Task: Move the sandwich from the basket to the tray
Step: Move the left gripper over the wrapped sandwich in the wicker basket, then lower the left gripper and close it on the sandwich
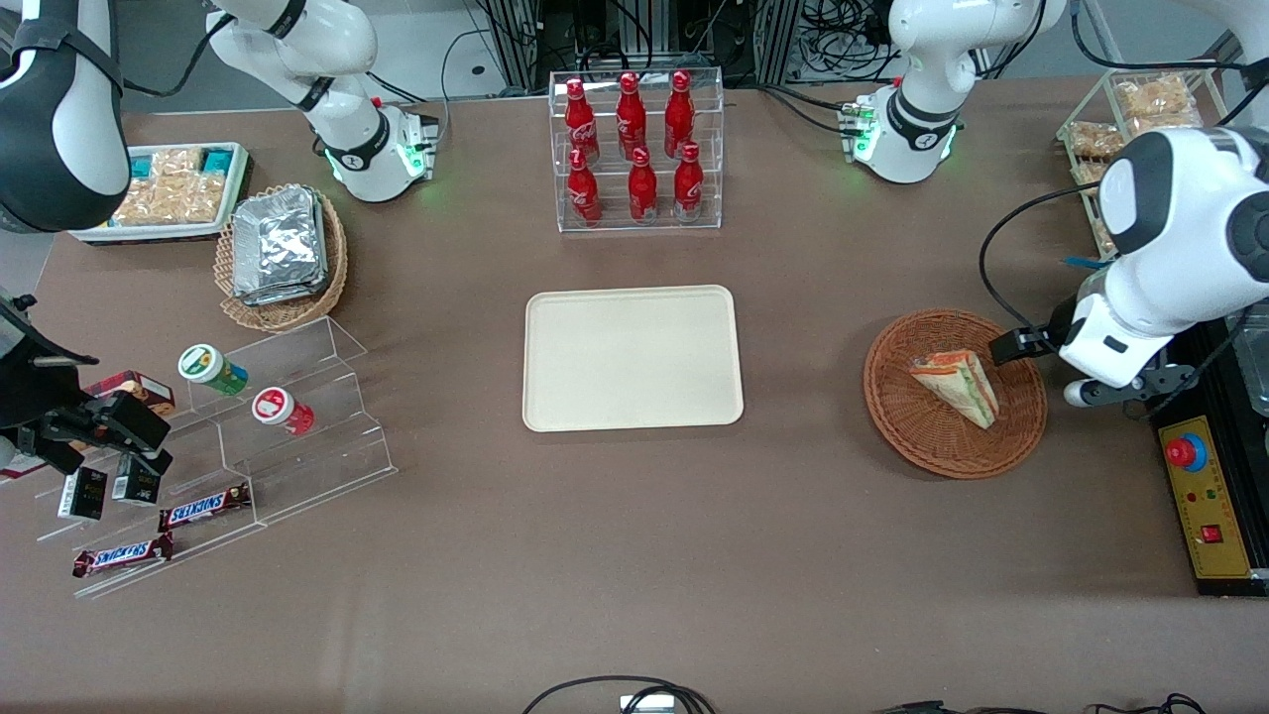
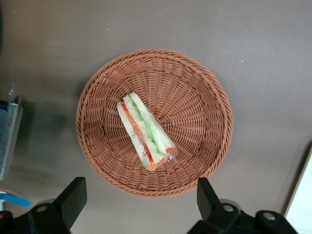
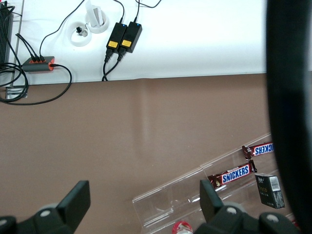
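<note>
Front view: the sandwich (image 1: 957, 388) lies in the basket (image 1: 922, 436), toward the working arm's end of the table (image 1: 634, 555). The tray (image 1: 633, 358) sits bare at mid-table, well apart from the basket. The gripper (image 1: 1021, 344) hangs over the basket's rim, just beside the sandwich and above it. The likely trouble is the long carry: a soft wedge pinched loosely could slip out over the gap between basket and tray.

Left wrist view: the sandwich (image 2: 145, 130) lies on its side near the middle of the basket (image 2: 195, 92), filling layers showing, a clear wrap bunched at one end. The jaws are spread wide, one finger (image 2: 72, 197) and the other (image 2: 207, 194) both short of the sandwich and touching nothing. The wedge runs slantwise to the line between the fingers, so a straight descent might catch only a corner and tip or spin it. Squeezing too hard would crush the bread; coming down off-centre could strike the wicker and drag the light basket along.

Right wrist view: snack bars (image 3: 236, 174) and a dark box on a clear stand, power adapters and cables; nothing here bears on the task.
</note>
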Tool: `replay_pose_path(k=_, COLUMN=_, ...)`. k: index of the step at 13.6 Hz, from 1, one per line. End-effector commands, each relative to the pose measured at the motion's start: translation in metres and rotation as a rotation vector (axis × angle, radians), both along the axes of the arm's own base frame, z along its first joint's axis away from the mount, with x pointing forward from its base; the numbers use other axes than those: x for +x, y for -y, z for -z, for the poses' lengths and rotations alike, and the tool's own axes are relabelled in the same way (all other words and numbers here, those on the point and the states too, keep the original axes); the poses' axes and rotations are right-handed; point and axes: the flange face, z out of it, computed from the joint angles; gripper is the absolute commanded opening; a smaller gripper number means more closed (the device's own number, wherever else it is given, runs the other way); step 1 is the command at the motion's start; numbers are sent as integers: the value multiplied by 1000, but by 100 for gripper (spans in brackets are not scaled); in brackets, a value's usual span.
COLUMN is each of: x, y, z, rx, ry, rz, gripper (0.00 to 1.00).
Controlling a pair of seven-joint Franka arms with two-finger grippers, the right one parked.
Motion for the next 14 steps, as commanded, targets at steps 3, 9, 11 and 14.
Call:
replay_pose_path(k=3, x=-28, y=3, z=45, rx=30, ry=50, rz=-140, gripper=100)
replay_pose_path(k=9, x=-24, y=6, z=86, rx=34, ry=20, rz=-279, gripper=100)
replay_pose_path(k=11, x=-25, y=6, z=105, rx=34, ry=19, rz=-318, gripper=100)
replay_pose_path(k=14, x=-26, y=6, z=123, rx=35, ry=20, rz=-358, gripper=100)
